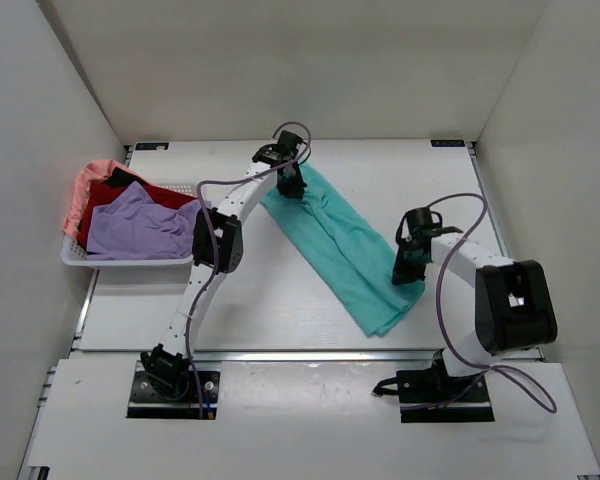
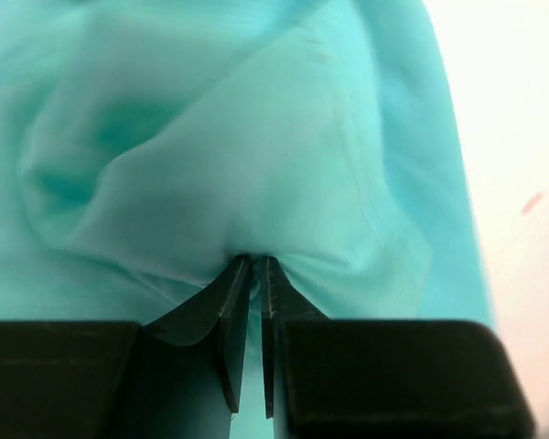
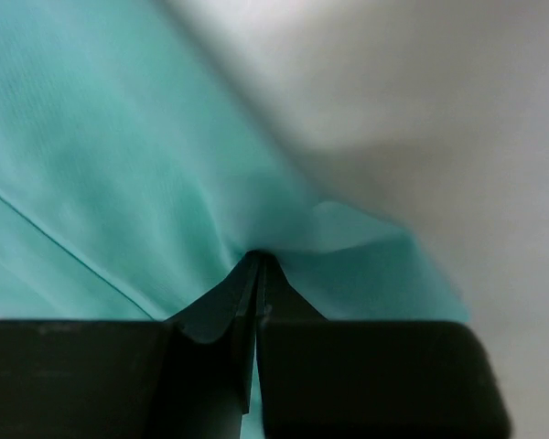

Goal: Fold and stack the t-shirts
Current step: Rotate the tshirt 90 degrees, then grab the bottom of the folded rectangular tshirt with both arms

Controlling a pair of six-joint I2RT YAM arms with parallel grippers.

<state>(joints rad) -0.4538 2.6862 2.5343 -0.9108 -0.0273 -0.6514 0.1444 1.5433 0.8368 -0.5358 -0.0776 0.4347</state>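
The teal t-shirt (image 1: 340, 245) lies as a long diagonal band across the table, from far centre to near right. My left gripper (image 1: 290, 185) is shut on its far end; in the left wrist view the fingers (image 2: 233, 293) pinch a bunched fold of teal cloth (image 2: 256, 155). My right gripper (image 1: 410, 268) is shut on the shirt's near right edge; the right wrist view shows the teal cloth (image 3: 119, 165) gathered at the fingertips (image 3: 247, 274). The lavender (image 1: 135, 225), dark red (image 1: 130, 195) and salmon pink (image 1: 85, 185) t-shirts lie heaped in the basket at left.
The white mesh basket (image 1: 130, 260) stands at the table's left edge, against the left wall. White walls close in the table on the left, back and right. The left arm (image 1: 215, 245) reaches diagonally across the table's left half.
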